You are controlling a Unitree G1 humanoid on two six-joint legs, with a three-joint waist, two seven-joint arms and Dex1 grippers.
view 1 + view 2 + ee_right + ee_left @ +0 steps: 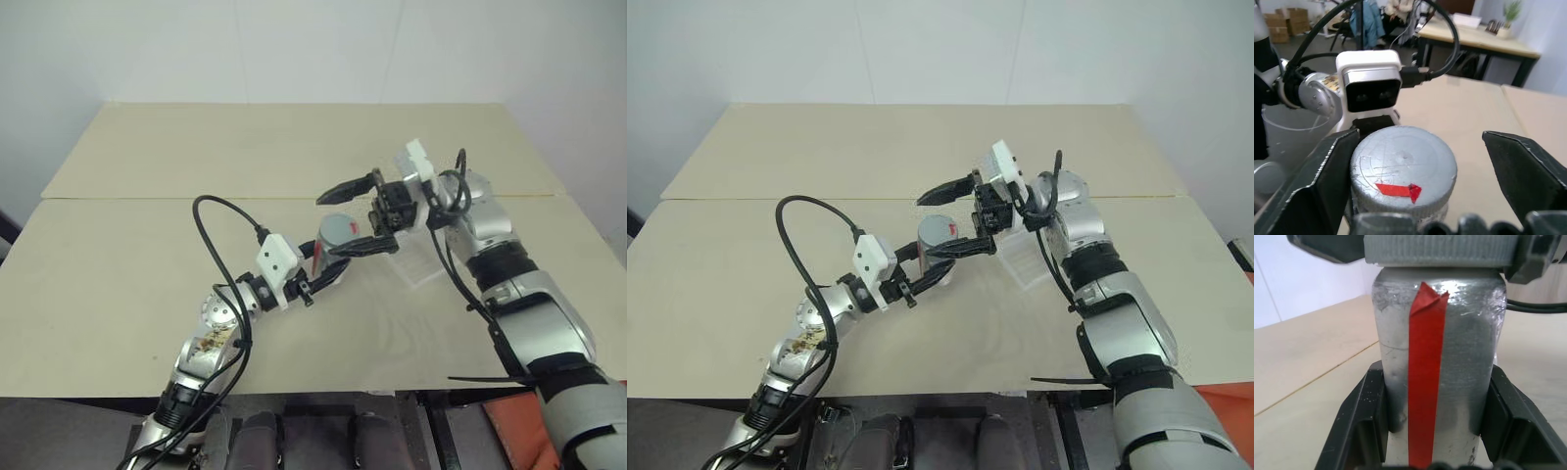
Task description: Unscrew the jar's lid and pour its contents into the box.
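Silver-grey metal, first item and nearest to us: the jar point(331, 242), held upright above the worktop point(118, 294) by our left gripper point(328, 274), whose black fingers point(1359, 421) are clamped on its lower body to either side of a vertical red stripe point(1423, 382). Item two, on top of the jar: the lid point(1403, 166), grey with a ribbed edge and a scratched silvery top bearing a small red marker, seated and to our eye not yet off. Item three, at lid height: our right gripper point(353, 215), arriving from the right with its fingers point(1317, 181) standing wide apart, one on each flank of the lid and neither pressing it, as the right wrist view shows. Item four, just beyond and to the right of the jar, partly behind the right gripper: the box point(416, 262), a clear plastic tray resting on the worktop. The contents are hidden inside the closed jar and we cannot list them. We judge the step in hand to be the unscrewing, caught at a re-grip between turns or ahead of one. The next move calls for closing the right fingers squarely on the ribbed edge, twisting while the left grip resists the torque, lifting the lid clear, then tipping the jar over the box.
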